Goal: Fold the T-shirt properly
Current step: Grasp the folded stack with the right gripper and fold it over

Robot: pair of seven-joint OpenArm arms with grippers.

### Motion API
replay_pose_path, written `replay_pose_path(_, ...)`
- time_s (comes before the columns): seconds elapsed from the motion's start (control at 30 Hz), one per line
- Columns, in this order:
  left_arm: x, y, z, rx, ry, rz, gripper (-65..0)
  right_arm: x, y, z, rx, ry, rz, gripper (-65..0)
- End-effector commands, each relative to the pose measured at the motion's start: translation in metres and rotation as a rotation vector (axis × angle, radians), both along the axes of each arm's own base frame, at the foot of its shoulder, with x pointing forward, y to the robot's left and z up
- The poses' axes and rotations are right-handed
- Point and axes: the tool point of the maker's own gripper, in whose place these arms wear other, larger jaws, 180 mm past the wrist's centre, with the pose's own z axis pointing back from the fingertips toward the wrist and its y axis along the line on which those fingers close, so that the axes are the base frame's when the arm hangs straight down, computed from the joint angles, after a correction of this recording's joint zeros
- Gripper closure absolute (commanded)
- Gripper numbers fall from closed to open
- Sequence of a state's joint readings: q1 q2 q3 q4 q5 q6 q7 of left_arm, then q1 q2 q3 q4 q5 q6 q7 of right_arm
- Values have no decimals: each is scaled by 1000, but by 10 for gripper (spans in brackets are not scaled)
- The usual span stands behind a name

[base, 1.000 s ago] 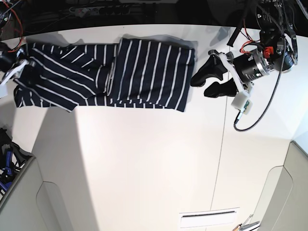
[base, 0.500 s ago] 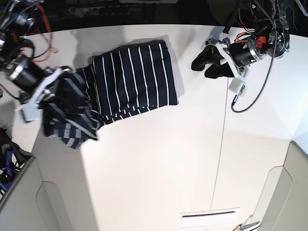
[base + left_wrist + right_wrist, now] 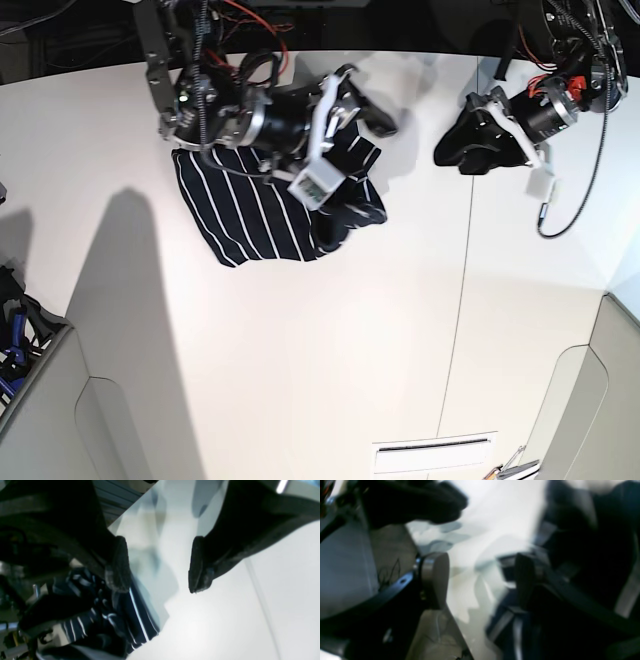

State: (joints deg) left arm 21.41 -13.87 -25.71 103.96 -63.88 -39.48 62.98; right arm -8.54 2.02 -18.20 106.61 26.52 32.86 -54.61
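The T-shirt (image 3: 255, 205), dark navy with thin white stripes, lies in a folded, bunched heap at the back middle of the white table (image 3: 300, 350). My right gripper (image 3: 368, 108) reaches across the shirt's right end and is open; in the right wrist view (image 3: 480, 580) blurred striped fabric (image 3: 570, 592) lies beside its right finger, nothing between the pads. My left gripper (image 3: 452, 158) is open and empty over bare table to the right of the shirt. In the left wrist view (image 3: 158, 565) the shirt's edge (image 3: 120, 620) shows at the lower left.
A table seam (image 3: 465, 300) runs front to back right of centre. A white slotted plate (image 3: 435, 455) lies near the front edge. Grey panels (image 3: 40, 420) stand at the front corners. Cables (image 3: 250, 20) and dark equipment line the back edge.
My right arm swung from the far left across the shirt, carrying the left half over the right, and has opened. The shirt is now a smaller heap. My left gripper drew back rightward.
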Motion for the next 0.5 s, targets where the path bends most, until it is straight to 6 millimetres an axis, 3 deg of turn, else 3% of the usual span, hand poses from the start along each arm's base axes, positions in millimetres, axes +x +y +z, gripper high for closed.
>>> replay_pose_path(0.0,4,6,13,-12,-44,11,-394,6,8,15,35,-48,9,-405)
replay_pose_path(0.13,2,23,29,-66,-64,50,-394,7,21,24,29,-91,55,-405)
replay_pose_path(0.27,-5,30,49,-131,-101,66,-393,19,20,42,30,-154,53,-403)
replay_pose_path(0.47,-12,6,80,-141,-176,-22,-347,43,2,71,27,-253,-9,-403)
